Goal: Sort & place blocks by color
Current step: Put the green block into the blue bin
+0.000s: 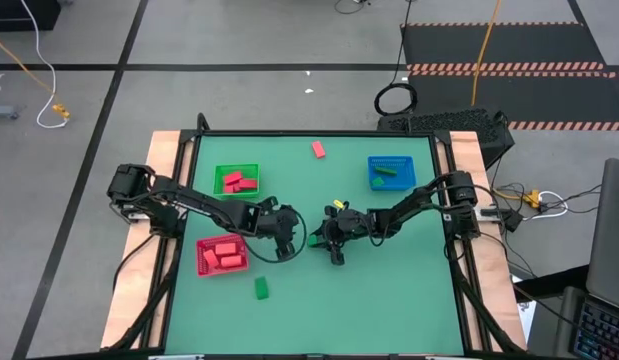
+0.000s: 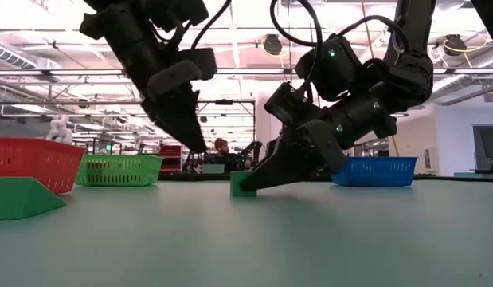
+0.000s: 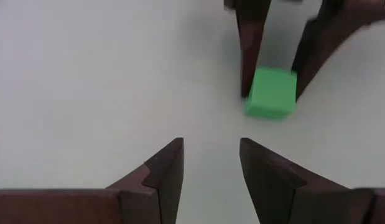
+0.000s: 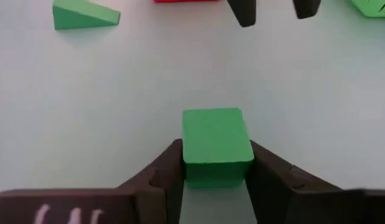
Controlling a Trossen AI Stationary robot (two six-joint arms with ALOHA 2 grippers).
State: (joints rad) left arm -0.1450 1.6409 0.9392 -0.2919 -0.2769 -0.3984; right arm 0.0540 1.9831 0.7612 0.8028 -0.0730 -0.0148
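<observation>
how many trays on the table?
3: green tray far left, red tray near left, blue tray far right. None look hidden.

The table (image 1: 389, 300) is green. On it sit a green tray (image 1: 238, 180) holding red blocks (image 1: 241, 183), a red tray (image 1: 221, 255) with red blocks (image 1: 225, 254), and a blue tray (image 1: 391, 172) with two green blocks (image 1: 386, 172). A bright green cube (image 4: 216, 146) sits between the dark fingers (image 4: 273, 180), a green wedge (image 4: 83, 15) lies apart, and a lone red block (image 1: 318, 149) lies by the far edge.

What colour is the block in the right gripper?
Green block; right wrist view shows it best.
</observation>
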